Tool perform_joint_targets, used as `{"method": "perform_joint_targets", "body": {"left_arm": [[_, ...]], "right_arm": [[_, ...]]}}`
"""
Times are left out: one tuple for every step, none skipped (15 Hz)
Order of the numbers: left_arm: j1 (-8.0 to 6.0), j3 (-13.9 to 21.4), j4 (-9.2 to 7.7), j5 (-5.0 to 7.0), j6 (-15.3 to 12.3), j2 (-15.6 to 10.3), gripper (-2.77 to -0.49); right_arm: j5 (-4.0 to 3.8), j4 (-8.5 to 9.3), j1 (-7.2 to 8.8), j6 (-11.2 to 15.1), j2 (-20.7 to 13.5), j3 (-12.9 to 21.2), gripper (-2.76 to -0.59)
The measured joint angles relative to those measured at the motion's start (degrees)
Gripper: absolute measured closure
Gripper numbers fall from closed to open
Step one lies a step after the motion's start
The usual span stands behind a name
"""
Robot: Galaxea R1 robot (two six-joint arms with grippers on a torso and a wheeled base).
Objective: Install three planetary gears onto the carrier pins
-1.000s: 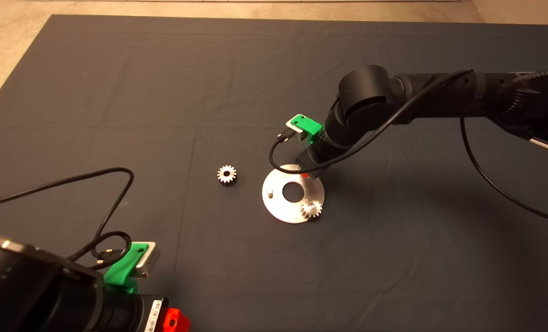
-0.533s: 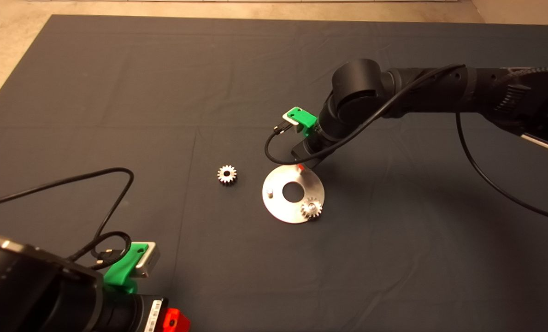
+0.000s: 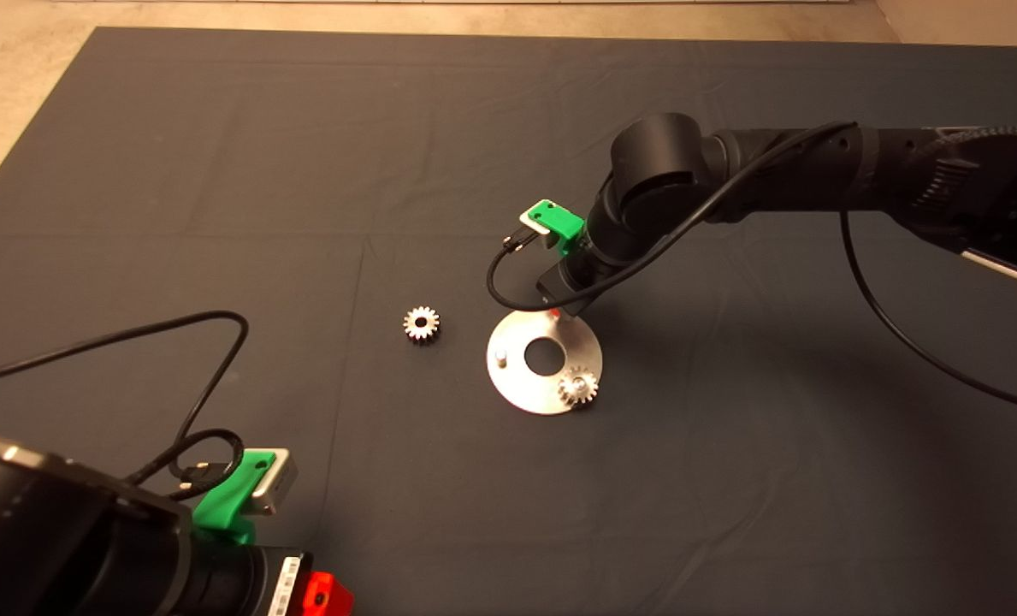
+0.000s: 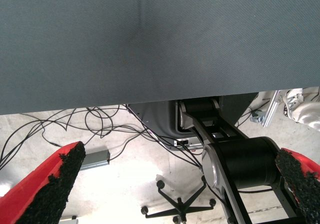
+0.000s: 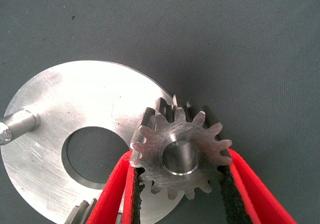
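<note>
The shiny round disc (image 3: 517,376) lies mid-mat. One planetary gear (image 3: 577,387) sits on its near-right carrier pin. A bare pin (image 3: 499,354) stands at its left. Another gear (image 3: 422,323) lies loose on the mat to the disc's left. My right gripper (image 3: 559,312) is over the disc's far edge. In the right wrist view it (image 5: 180,156) is shut on a third gear (image 5: 170,134), held flat just above the disc (image 5: 75,99) beside the centre hole. The bare pin (image 5: 20,124) shows there too. The third pin is hidden behind the held gear. My left gripper (image 3: 328,595) is parked at the lower left, open (image 4: 175,169).
The dark mat (image 3: 217,171) spreads wide around the disc. The left arm's black cable (image 3: 217,342) loops over the mat at the near left. Bare floor (image 3: 12,51) shows past the mat's far left corner.
My right gripper, with the gear in it, has shifted a little toward the far left over the disc's far edge. The left arm, the disc and the other gears have not moved.
</note>
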Motion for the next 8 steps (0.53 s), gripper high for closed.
{"method": "perform_joint_targets", "body": {"left_arm": [[0.0, 0.0, 0.0, 0.02, 0.0, 0.0, -2.77], [0.0, 0.0, 0.0, 0.02, 0.0, 0.0, -2.77], [0.0, 0.0, 0.0, 0.02, 0.0, 0.0, -2.77], [0.0, 0.0, 0.0, 0.02, 0.0, 0.0, -2.77], [0.0, 0.0, 0.0, 0.02, 0.0, 0.0, -2.77], [0.0, 0.0, 0.0, 0.02, 0.0, 0.0, -2.77], [0.0, 0.0, 0.0, 0.02, 0.0, 0.0, -2.77], [0.0, 0.0, 0.0, 0.02, 0.0, 0.0, -2.77]], "right_arm": [[-0.11, 0.0, -0.02, 0.0, 0.0, 0.0, -0.89], [-0.28, 0.0, -0.02, 0.0, 0.0, 0.1, -0.89], [-0.38, 0.0, -0.02, 0.0, 0.0, 0.2, -0.89], [-0.41, 0.0, -0.02, 0.0, 0.0, 0.3, -0.89], [-0.59, 0.0, -0.04, 0.0, 0.0, 0.5, -0.89], [-0.82, 0.0, -0.08, 0.0, 0.0, 0.6, -0.89], [-1.01, 0.0, -0.1, 0.0, 0.0, 0.7, -0.89], [-1.05, 0.0, -0.13, 0.0, -0.1, 0.8, -0.89]]}}
